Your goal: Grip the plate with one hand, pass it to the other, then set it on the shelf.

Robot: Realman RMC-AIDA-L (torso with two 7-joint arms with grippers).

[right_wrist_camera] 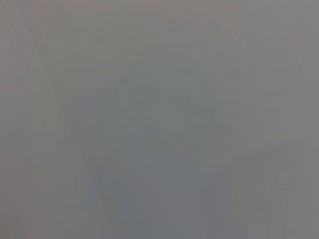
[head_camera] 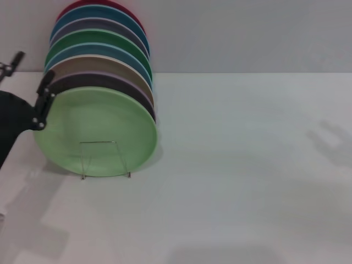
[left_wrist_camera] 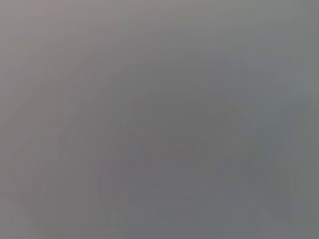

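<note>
The pale mint-green plate (head_camera: 96, 129) stands on edge at the front of a row of upright plates, leaning in the thin wire rack, whose bent front wire shows before its lower part. My left gripper (head_camera: 33, 66) is at the left edge of the head view, beside the plate's upper left rim. It is open, with one black finger (head_camera: 44, 91) against the rim and the other (head_camera: 15, 59) out to the left. The right gripper is out of view. Both wrist views show only flat grey.
Behind the mint plate stand several more plates: a lilac-rimmed dark one (head_camera: 124, 82), beige, blue, darker green (head_camera: 93, 37), grey, blue and red (head_camera: 102, 4). The white table (head_camera: 247, 165) stretches right and forward. A grey wall (head_camera: 247, 33) rises behind.
</note>
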